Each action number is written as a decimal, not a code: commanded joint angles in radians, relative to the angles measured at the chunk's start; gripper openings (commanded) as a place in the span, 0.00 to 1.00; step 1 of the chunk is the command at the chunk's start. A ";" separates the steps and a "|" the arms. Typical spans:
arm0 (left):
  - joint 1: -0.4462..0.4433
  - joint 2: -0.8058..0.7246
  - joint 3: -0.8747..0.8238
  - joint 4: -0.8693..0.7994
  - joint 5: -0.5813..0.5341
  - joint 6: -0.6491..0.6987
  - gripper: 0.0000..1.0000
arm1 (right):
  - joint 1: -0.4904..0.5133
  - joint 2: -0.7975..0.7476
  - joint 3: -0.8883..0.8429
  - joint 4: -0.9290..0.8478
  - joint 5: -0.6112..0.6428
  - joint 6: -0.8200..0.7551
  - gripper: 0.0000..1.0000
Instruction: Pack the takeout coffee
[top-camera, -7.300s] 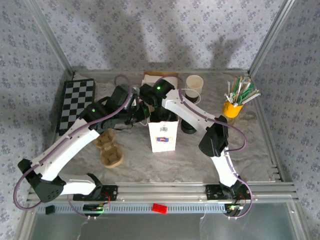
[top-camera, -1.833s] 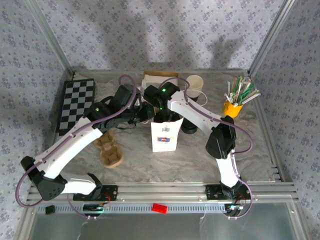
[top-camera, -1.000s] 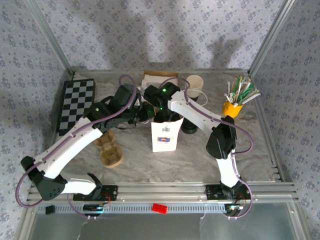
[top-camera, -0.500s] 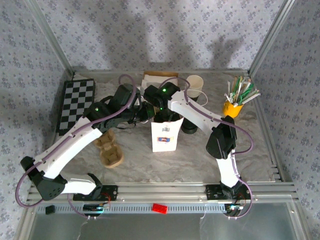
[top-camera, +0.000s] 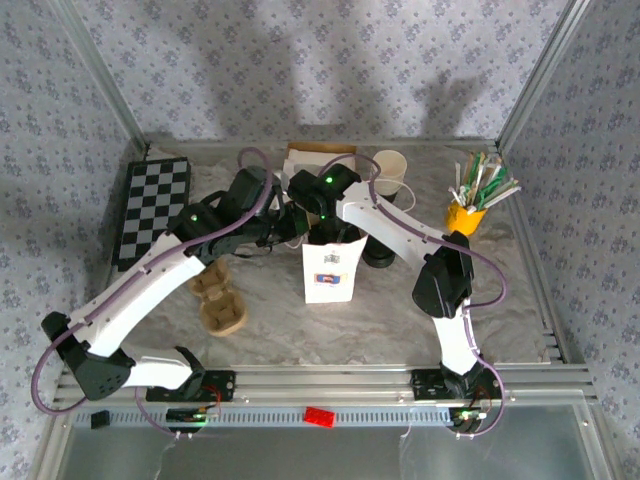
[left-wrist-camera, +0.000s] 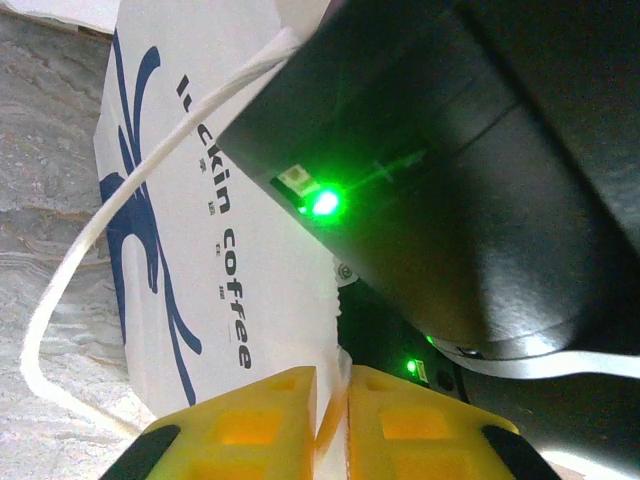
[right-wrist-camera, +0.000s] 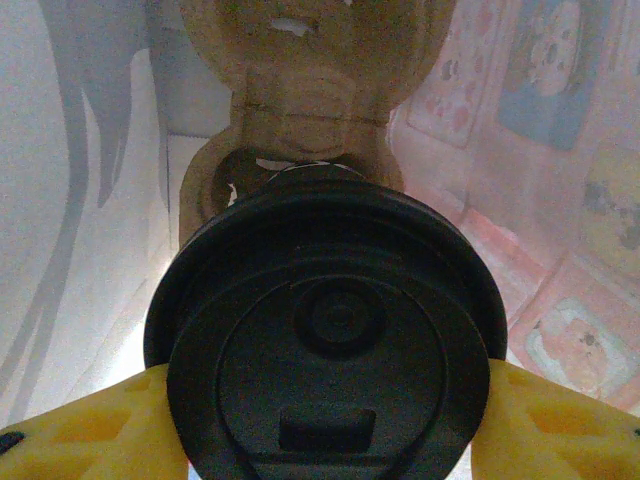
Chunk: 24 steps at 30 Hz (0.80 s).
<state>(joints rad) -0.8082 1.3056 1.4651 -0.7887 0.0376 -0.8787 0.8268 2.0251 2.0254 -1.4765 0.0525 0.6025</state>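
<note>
Takeout coffee (right-wrist-camera: 335, 330) inside bag (left-wrist-camera: 200, 200), clasped by right gripper (right-wrist-camera: 325, 425); left gripper (left-wrist-camera: 333, 410) tight on bag rim.

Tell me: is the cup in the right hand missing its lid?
No, the takeout coffee in the right hand wears its round black lid.

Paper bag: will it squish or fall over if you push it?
Probably squishy: the bag looks like thin paper, with a floppy string handle. It may tip easily, standing tall and narrow on the table. The left gripper pinching its edge likely steadies it.
</note>
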 joint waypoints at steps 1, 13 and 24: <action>-0.008 0.005 0.017 -0.002 -0.002 0.021 0.13 | 0.003 -0.012 -0.016 -0.028 0.016 0.019 0.52; 0.004 0.007 0.000 -0.007 -0.007 0.029 0.06 | 0.005 -0.029 -0.015 -0.017 -0.006 0.019 0.52; 0.027 0.009 0.001 -0.013 0.002 0.055 0.03 | 0.006 -0.015 -0.003 0.007 -0.032 0.019 0.52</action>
<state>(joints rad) -0.7921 1.3064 1.4651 -0.7879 0.0383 -0.8528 0.8299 2.0159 2.0144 -1.4628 0.0299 0.6060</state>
